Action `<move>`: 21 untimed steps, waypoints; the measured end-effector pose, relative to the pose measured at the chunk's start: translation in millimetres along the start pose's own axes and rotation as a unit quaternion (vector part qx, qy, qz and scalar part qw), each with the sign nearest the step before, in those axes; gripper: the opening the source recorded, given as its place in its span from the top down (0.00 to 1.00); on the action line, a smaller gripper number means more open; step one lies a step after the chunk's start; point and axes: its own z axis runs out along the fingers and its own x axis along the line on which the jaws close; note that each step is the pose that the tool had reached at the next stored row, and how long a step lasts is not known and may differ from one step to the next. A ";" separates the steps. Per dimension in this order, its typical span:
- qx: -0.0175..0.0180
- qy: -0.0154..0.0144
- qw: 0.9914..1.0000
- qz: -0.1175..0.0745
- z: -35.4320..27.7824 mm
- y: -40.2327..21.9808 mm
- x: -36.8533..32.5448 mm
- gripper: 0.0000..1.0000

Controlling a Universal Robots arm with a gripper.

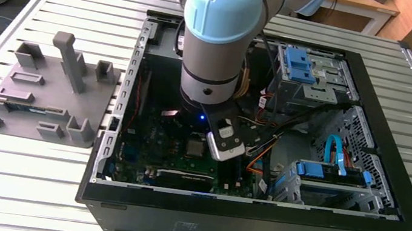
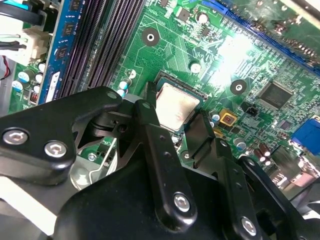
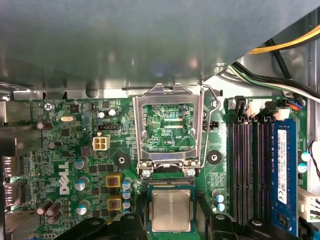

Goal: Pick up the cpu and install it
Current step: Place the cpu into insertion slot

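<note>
On the slatted table, a grey tray [image 1: 29, 95] sits at the exterior view's left, well apart from the work. Beside it lies an open case [image 1: 256, 218], into which the arm [image 1: 217, 43] reaches straight down over the green board [image 1: 155, 138]. The cpu [image 1: 196, 146], a near-square silvery chip with no long axis to speak of, lies flat in the socket [image 3: 170, 183] mid-board, directly under the wrist. In the second wrist view the gripper [image 2: 175, 114] straddles the chip: one black finger stands at each of two opposite edges, so the cpu [image 2: 175, 106] lies squarely between the jaws rather than off to either side. The jaws are closed on the chip. In the first wrist view they close against the cpu's edges, so they appear to grip it. The metal load plate [image 3: 167, 125] is flipped up, clear of the chip. Memory slots [image 3: 247, 165] line one side of the socket, and blue drive cages [image 1: 329, 171] fill the case at the exterior view's right.
</note>
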 end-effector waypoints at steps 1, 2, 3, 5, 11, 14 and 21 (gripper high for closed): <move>0.000 0.000 1.000 0.000 0.4 0.0 0.0 0.53; 0.000 0.000 1.000 0.000 0.9 0.0 0.0 0.53; 0.000 0.000 1.000 0.000 1.2 0.1 0.0 0.53; 0.000 0.000 1.000 0.000 1.9 0.1 0.0 0.53; 0.000 0.000 1.000 0.000 2.2 0.1 -0.2 0.53; -0.001 0.000 1.000 0.000 2.0 0.2 -0.3 0.53; -0.001 0.000 1.000 0.000 -2.0 0.2 -0.5 0.53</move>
